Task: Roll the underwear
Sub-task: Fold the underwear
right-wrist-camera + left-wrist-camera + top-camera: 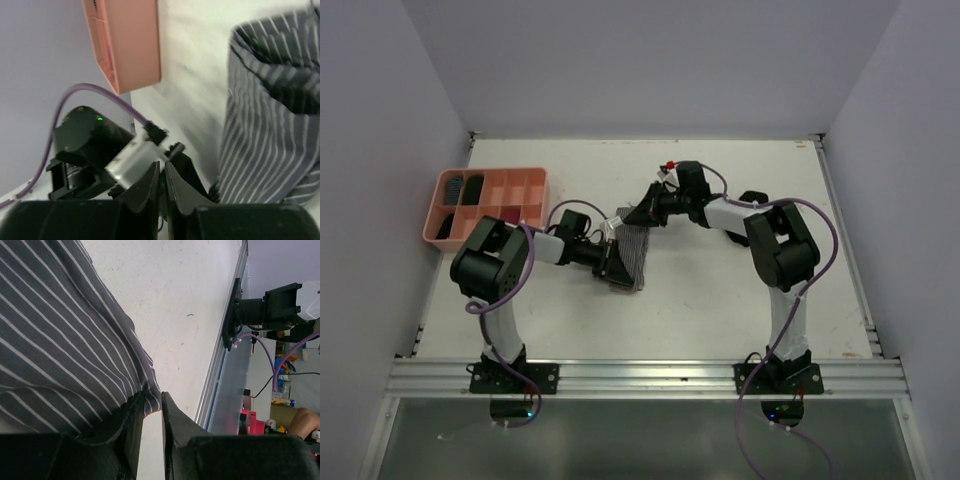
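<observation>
Striped underwear (632, 262): left edge hidden under left tool (612, 262), far edge under right tool (638, 217). Cut off by left and top edges in left wrist view, by right edge in right wrist view. Right wrist view motion-blurred. Whether left tool pinches hem: unclear. Dark items (472, 187) in tray (538, 172): too small to identify.

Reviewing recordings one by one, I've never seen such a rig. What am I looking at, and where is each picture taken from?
The left arm and right arm are robots bolted to a table. One picture looks down from above; the other two come from cameras on each wrist. On the table lie striped underwear and a pink tray with dark items inside. The left fingers sit at the cloth's edge, nearly closed; whether they pinch it is unclear. The right fingers look closed on nothing.
</observation>
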`<state>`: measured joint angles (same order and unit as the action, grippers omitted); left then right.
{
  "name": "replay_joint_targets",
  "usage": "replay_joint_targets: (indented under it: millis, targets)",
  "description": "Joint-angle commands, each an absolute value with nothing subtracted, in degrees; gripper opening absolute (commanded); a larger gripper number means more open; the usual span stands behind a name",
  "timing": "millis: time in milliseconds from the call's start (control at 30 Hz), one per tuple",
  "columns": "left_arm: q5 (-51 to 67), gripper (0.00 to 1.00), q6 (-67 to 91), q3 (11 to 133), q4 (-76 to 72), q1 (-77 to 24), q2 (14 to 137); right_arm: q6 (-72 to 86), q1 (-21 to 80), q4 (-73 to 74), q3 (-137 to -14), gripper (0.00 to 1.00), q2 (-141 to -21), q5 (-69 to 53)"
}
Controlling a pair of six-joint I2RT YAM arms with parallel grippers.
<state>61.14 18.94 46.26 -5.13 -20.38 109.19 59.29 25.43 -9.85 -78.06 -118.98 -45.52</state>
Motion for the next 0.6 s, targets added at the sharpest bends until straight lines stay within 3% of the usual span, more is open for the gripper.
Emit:
replay_joint_targets:
  millis: [0,333,567]
  targets:
    - [51.15,0.26,15.64,43.25,-7.20,-20.13,108.81,63.88,26.01,-9.57,-71.92,0.11,-119.44,-44.73]
    - [50.54,0.27,16.87,40.78,-10.63,-20.04,106.96,72.32,28.30,-18.88,-65.39,0.07,-115.93,-48.25]
    - [50.80,0.28,17.49,40.43,-11.51,-20.04,106.44,71.55,31.82,-15.74,-66.53,0.09,-117.85,-46.94]
